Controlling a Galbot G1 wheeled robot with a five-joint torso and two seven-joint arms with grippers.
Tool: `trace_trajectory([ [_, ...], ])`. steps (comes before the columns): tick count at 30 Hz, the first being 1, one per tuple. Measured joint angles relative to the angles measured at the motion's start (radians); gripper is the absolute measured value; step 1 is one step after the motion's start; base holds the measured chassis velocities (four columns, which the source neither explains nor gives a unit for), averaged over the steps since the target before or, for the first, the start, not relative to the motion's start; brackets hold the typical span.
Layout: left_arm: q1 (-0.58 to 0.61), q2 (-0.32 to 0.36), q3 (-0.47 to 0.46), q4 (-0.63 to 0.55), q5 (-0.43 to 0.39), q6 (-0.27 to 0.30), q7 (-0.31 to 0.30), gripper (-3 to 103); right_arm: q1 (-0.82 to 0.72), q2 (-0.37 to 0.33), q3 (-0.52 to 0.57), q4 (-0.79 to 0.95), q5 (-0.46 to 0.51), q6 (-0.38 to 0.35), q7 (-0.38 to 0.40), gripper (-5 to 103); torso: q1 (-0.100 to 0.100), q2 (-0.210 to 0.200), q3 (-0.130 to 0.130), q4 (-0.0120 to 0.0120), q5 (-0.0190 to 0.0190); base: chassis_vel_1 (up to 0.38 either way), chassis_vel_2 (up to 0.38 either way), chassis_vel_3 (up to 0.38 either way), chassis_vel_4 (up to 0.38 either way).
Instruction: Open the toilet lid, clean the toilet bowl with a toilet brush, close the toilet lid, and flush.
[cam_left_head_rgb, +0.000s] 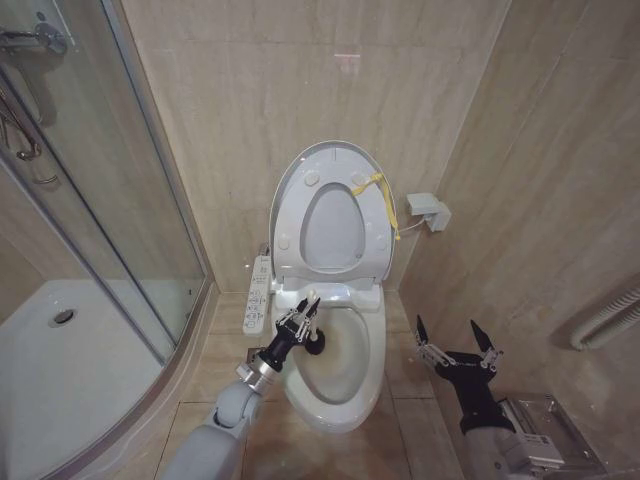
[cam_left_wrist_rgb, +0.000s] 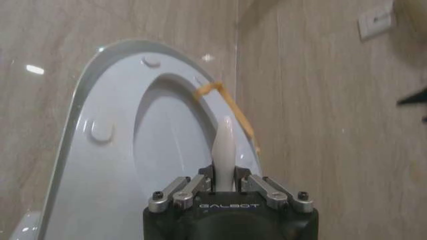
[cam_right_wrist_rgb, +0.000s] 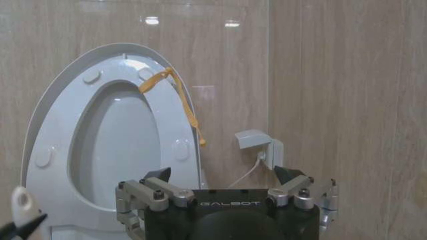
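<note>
The toilet lid (cam_left_head_rgb: 335, 225) stands raised against the wall with the ring seat (cam_left_head_rgb: 300, 200) up in front of it, and a yellow cord (cam_left_head_rgb: 386, 200) hangs at its edge. Below, the white toilet bowl (cam_left_head_rgb: 348, 375) lies uncovered. My left gripper (cam_left_head_rgb: 300, 322) hovers over the bowl's back left rim, shut on the white handle of the toilet brush (cam_left_wrist_rgb: 225, 147); its dark bristle head (cam_left_head_rgb: 317, 346) is down inside the bowl. The right gripper (cam_left_head_rgb: 455, 342) hangs open and holds nothing, beside the bowl's right side; its fingers (cam_right_wrist_rgb: 157, 176) point toward the lid (cam_right_wrist_rgb: 113, 145).
A glass shower enclosure (cam_left_head_rgb: 110, 200) with a white tray (cam_left_head_rgb: 70, 370) fills the left. A control panel (cam_left_head_rgb: 258, 295) sits at the toilet's left side. A small white wall box (cam_left_head_rgb: 426, 210) is at the right, with a metal fixture (cam_left_head_rgb: 545, 430) and a pipe (cam_left_head_rgb: 605, 315) on the right wall.
</note>
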Motion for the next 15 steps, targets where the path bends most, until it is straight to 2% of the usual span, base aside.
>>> trace_trajectory([
  [7, 0.051, 0.042, -0.005, -0.119, -0.068, 0.030, 0.010, 20, 0.000, 0.000, 0.000, 0.000, 0.000, 0.000, 0.000, 100, 0.000, 0.000, 0.000, -0.0001, 0.0000, 0.000, 0.000, 0.000, 0.000],
  [15, 0.094, 0.066, -0.014, -0.179, -0.077, 0.038, 0.013, 20, 0.000, 0.000, 0.000, 0.000, 0.000, 0.000, 0.000, 100, 0.000, 0.000, 0.000, -0.0001, 0.0000, 0.000, 0.000, 0.000, 0.000],
])
